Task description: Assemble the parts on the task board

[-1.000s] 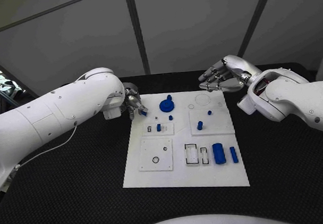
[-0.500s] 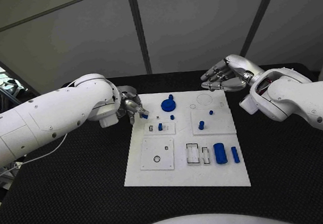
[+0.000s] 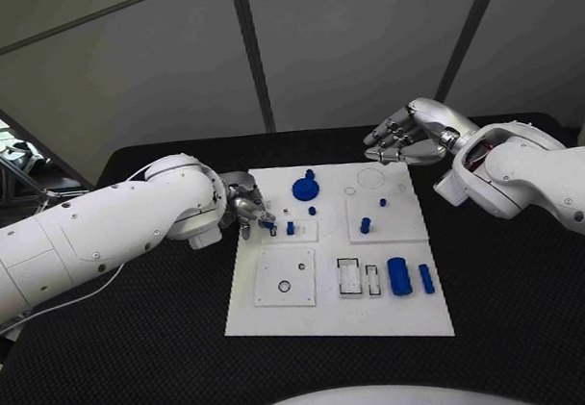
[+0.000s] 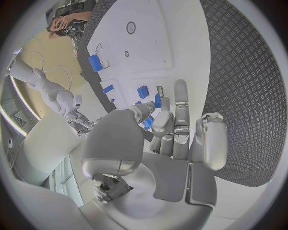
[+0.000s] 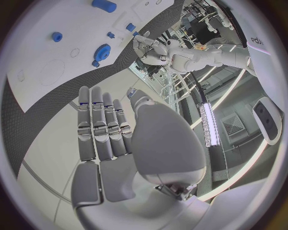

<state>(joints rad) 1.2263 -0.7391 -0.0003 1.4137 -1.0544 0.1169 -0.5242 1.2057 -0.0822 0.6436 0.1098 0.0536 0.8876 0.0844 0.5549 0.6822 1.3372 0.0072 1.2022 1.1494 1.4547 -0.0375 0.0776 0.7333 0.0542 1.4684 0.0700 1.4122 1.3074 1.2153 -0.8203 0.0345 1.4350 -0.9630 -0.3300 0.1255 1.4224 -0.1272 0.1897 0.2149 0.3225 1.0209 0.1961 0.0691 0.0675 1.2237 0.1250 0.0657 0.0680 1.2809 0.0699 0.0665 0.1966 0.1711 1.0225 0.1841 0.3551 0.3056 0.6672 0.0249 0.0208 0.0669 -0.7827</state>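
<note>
On the black bench (image 3: 123,315), the left hand (image 3: 249,209) pinches a small blue part (image 3: 266,225) over the left edge of the white board (image 3: 335,322). The right hand (image 3: 406,139) hovers past the board's far right corner, fingers apart and holding nothing. A blue gear (image 3: 304,190) and other blue parts (image 3: 397,276) lie on the board.

A black desk (image 3: 138,333) with a dimpled mat surface lay under and around the fingers. Behind the fingers, past the desk's far edge, stood grey wall panels (image 3: 347,43) divided by dark seams.
</note>
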